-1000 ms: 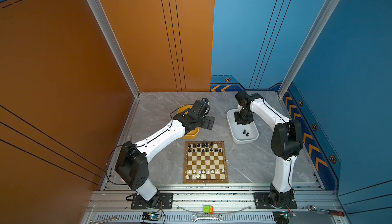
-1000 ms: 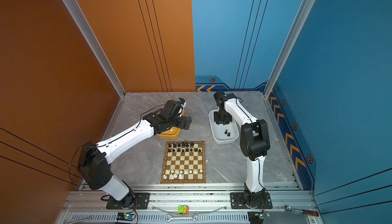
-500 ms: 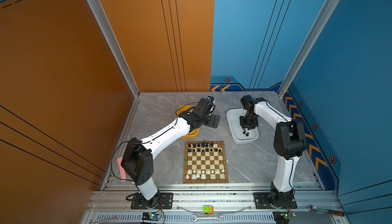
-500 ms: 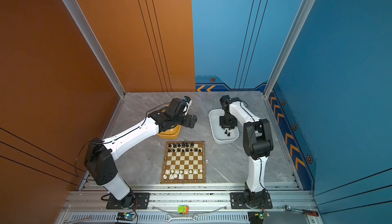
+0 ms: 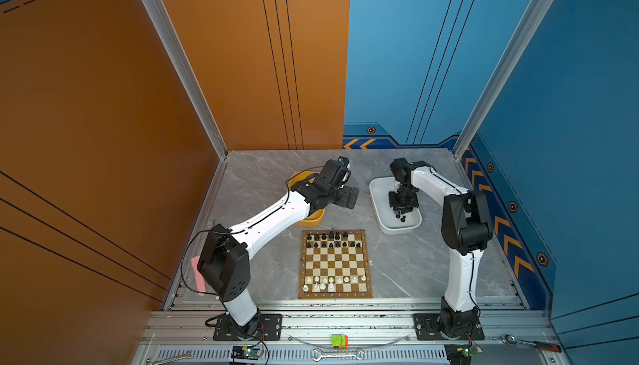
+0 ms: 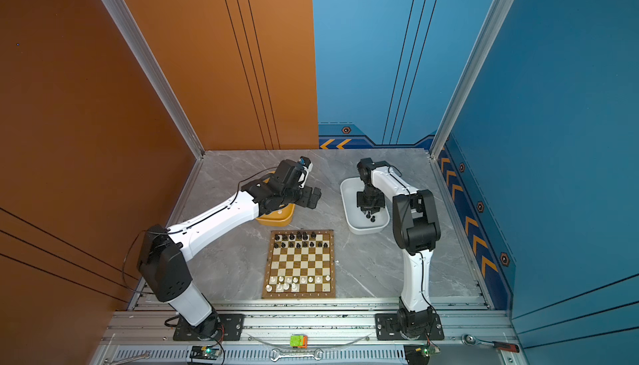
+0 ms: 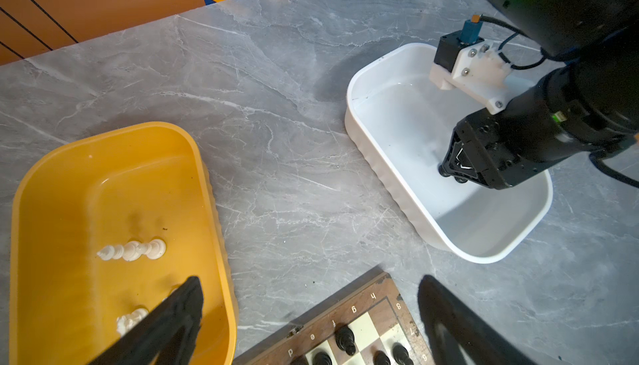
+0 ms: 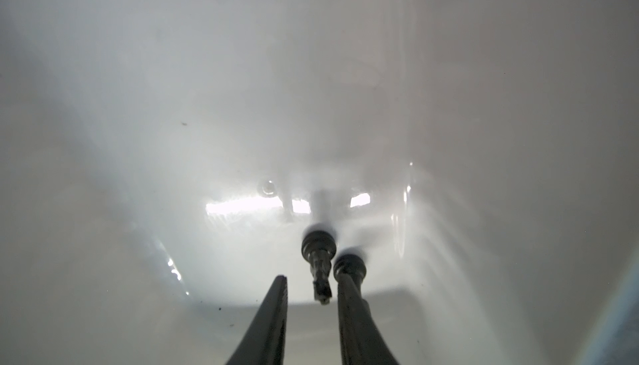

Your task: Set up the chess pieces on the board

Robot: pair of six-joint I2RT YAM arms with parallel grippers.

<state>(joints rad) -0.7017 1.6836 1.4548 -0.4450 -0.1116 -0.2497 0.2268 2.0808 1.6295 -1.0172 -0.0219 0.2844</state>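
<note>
While the left gripper [image 5: 349,197] hangs wide apart by the yellow tub [image 5: 313,221], the board [image 5: 334,263] lies lower centre with chess pieces [image 5: 323,244] on both end rows; rightward, the right gripper [image 8: 313,282], narrowly apart, straddles a black piece [image 8: 318,247] in the white tub [image 5: 375,190].

Grey marble-patterned bench [image 7: 276,103]: smooth, low sheen, pale veining. Yellow rectangular plastic tub [image 7: 114,131] beneath one finger of the left claw [image 7: 309,282]: glossy inside, ribbed outer wall. White rectangular plastic tub [image 7: 397,121] around the right claw [image 8: 313,282]: high gloss, bright reflections on its floor. Square wooden chessboard [image 7: 377,302] just beside the left claw: satin-varnished brown rim. Black turned chess pieces [image 7: 345,339]: glossy. Cream-white turned chess pieces [image 7: 133,250]: smooth, softly shiny. Claw fingers [image 7: 173,318]: matt black.
</note>
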